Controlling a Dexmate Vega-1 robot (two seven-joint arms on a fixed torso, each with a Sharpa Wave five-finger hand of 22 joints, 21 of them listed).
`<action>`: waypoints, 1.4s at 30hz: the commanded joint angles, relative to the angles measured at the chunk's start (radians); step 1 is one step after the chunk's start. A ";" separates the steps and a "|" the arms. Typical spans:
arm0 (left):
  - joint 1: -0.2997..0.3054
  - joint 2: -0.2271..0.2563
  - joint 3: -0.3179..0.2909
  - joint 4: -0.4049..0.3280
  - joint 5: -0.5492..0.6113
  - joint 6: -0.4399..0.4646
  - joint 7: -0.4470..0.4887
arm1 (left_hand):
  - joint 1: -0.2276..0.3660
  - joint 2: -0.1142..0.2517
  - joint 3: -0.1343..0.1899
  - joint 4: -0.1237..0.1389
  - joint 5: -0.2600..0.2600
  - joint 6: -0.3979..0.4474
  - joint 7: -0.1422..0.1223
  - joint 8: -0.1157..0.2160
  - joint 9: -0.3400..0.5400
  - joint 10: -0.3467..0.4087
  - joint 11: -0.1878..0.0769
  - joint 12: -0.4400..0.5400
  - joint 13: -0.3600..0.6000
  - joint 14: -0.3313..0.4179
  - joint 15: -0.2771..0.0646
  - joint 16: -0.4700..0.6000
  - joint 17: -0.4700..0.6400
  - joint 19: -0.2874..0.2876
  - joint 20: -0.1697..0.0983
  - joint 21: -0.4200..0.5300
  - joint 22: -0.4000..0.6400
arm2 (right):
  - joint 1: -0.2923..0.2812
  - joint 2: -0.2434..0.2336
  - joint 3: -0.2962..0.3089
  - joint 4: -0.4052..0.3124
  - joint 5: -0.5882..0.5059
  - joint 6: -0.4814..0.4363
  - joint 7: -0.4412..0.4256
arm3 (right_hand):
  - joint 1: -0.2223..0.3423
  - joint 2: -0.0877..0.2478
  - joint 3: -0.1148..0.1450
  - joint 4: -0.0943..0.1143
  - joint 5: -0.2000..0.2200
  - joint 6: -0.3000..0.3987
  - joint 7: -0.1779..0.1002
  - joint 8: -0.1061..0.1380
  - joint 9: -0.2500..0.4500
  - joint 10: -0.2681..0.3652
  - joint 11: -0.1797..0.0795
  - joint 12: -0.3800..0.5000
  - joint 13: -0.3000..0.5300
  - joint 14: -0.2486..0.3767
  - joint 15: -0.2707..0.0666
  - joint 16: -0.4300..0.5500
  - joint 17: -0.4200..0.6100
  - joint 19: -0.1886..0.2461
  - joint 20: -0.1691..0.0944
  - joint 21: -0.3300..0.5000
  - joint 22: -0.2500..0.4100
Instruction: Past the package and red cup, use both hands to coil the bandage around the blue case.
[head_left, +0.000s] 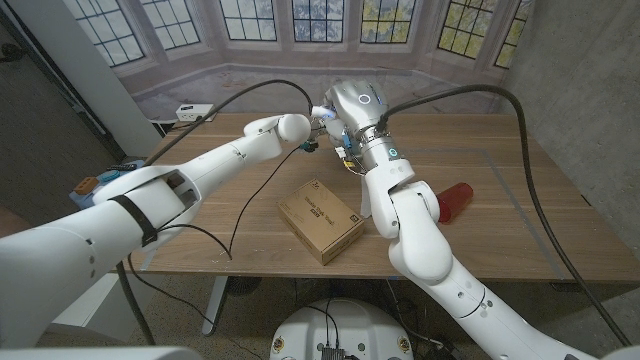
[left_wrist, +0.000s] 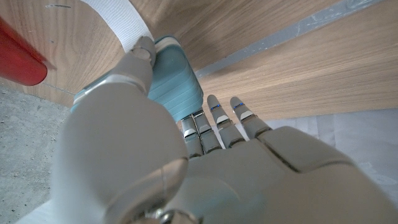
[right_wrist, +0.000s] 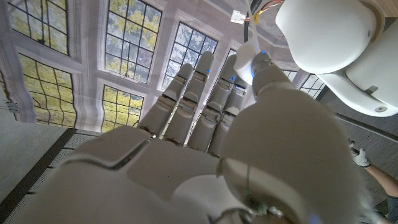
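Observation:
In the left wrist view my left hand (left_wrist: 186, 155) grips the ribbed blue case (left_wrist: 177, 84) between thumb and fingers. The white bandage (left_wrist: 118, 22) runs as a flat strip from the case across the wood. In the head view both hands meet above the table's far middle, left hand (head_left: 300, 130) facing right hand (head_left: 345, 108), and they hide the case. My right hand (right_wrist: 205, 124) reaches up with fingers together, its thumb pinching a white bit of bandage (right_wrist: 245, 61).
A brown cardboard package (head_left: 320, 220) lies on the wooden table (head_left: 500, 170) near its front edge. A red cup (head_left: 455, 200) lies on its side to the right, partly behind my right arm, and also shows as the cup (left_wrist: 18, 59). Black cables trail across the table.

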 joint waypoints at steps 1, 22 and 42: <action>-0.028 -0.007 0.005 0.007 0.013 0.005 -0.004 | -0.075 0.096 0.025 0.023 0.005 0.018 0.013 0.318 0.002 0.044 -0.026 0.014 0.234 0.007 0.006 0.002 0.002 0.000 -0.001 0.004 0.004 | -0.061 -0.012 0.020 -0.050 -0.015 0.034 0.017 | 0.004 0.010 -0.007 -0.001 0.007 0.004 0.004 -0.001 0.004 0.009 0.003 0.007 0.004 0.003 -0.098 -0.002 0.003 -0.006 -0.003 -0.002 0.002; -0.097 -0.051 0.025 0.090 0.023 -0.055 -0.011 | -0.080 0.094 0.026 0.024 0.006 0.019 0.011 0.318 0.002 0.045 -0.027 0.015 0.232 0.008 0.006 0.001 0.000 0.001 -0.001 0.004 0.004 | -0.121 0.000 0.030 -0.057 -0.032 0.052 0.040 | 0.006 0.012 -0.009 -0.003 0.006 0.007 0.005 -0.003 0.005 0.010 0.002 0.007 0.005 0.007 -0.099 0.000 0.007 -0.005 -0.002 -0.001 0.002; -0.135 -0.079 0.034 0.124 0.030 -0.084 -0.007 | -0.085 0.095 0.030 0.024 0.007 0.020 0.011 0.319 0.001 0.046 -0.026 0.016 0.232 0.010 0.006 0.000 -0.002 0.002 -0.001 0.005 0.004 | -0.173 0.007 0.018 -0.053 -0.011 0.042 0.075 | 0.006 0.014 -0.010 -0.004 0.006 0.008 0.005 -0.004 0.005 0.010 0.002 0.007 0.005 0.008 -0.099 0.000 0.009 -0.003 -0.001 -0.001 0.002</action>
